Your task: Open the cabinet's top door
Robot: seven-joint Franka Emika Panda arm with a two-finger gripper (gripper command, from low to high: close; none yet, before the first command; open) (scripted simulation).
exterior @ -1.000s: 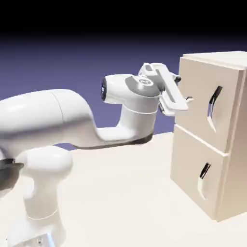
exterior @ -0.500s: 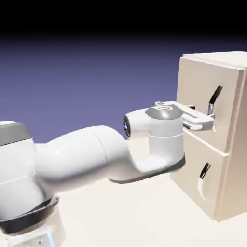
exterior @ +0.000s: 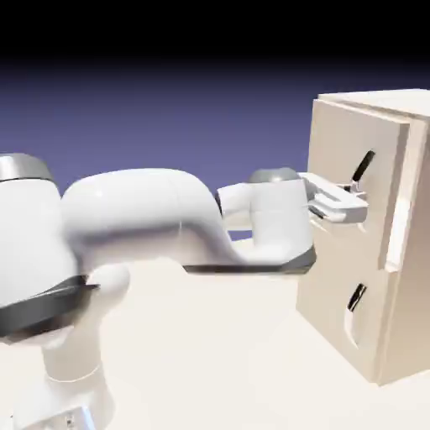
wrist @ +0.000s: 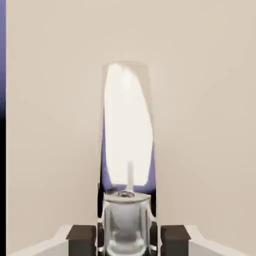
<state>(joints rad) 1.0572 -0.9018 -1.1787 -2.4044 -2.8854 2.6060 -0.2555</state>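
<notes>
Top door ajar, pincer clamped on its handle

The opening step is in hand: the grasp is made and the pull is under way, to judge by how the door stands. The cabinet (exterior: 336, 311) is on the counter (exterior: 201, 361), at the exterior view's right. Its top door (exterior: 340, 134) stands slightly out from the body, with a bright gap (exterior: 399, 231) along the edge nearer the camera. The lower door's handle (exterior: 353, 315) has nothing on it.

The pincer (wrist: 128, 241) is closed around the top door's handle (wrist: 127, 130), one dark fingertip on either side of it in the hand view. The arm (exterior: 134, 210) reaches across to the door at handle height.

The next move calls for keeping that grip and drawing the handle back in an arc rather than straight, since the door probably hinges along its far edge. The wrist should turn with the panel as it swings. Much of the opening seems left to do, and a straight tug could make the fingertips slip off the smooth handle.
</notes>
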